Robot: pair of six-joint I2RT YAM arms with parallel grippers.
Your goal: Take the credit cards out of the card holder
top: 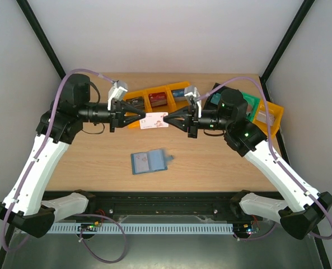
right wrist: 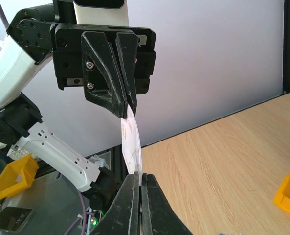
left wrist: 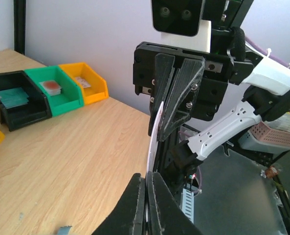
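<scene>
Pale red-and-white plastic credit card [top: 154, 120] is in the air, above and behind the small teal-blue wallet-style card holder [top: 149, 161], which lies open on the wooden table [top: 98, 159]. Card's long axis runs left-right, bridging both arms: left fingers [top: 142, 118] clamped shut on its left end, right fingers [top: 170, 119] clamped shut on its right end, card slightly bowed between. Looks like a handover; neither arm is nearer, one side must release before the card goes anywhere
</scene>
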